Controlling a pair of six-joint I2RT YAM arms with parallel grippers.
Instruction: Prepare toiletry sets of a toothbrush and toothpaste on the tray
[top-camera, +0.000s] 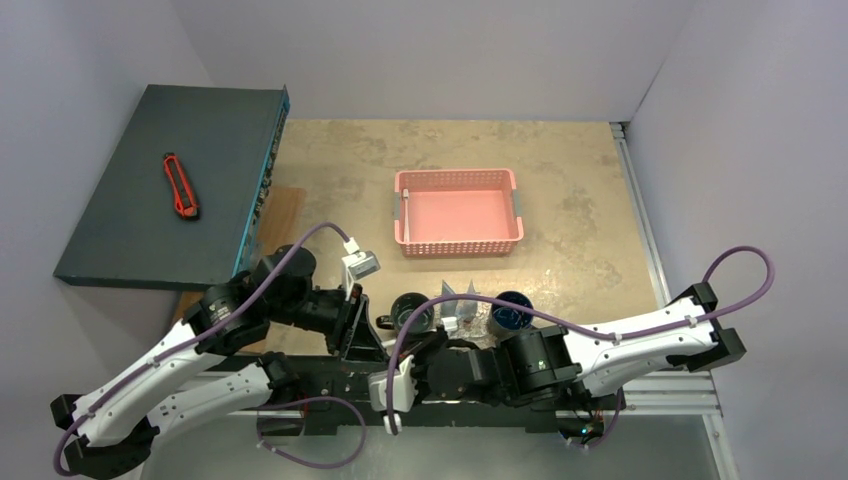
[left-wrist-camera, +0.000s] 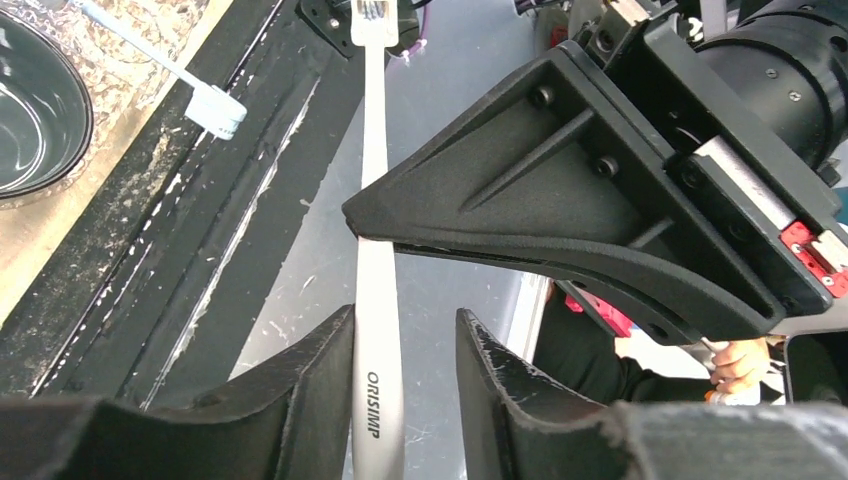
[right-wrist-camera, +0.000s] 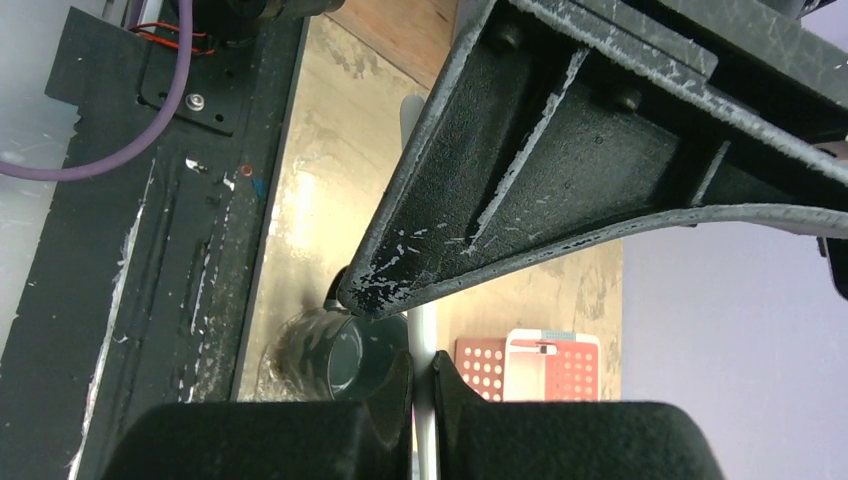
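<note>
Beige tabletop, right gripper clamping toothbrush, left gripper ajar around it, unclear overhead.

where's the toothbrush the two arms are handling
In the left wrist view the toothbrush runs vertically through the middle, right of the mug, gripped by the right claw and lying between the fingers of the open left claw.

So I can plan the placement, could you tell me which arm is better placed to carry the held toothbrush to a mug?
Right, probably: the right claw is shut on the toothbrush, while the left claw has its jaws apart around the handle, gripping nothing.
</note>
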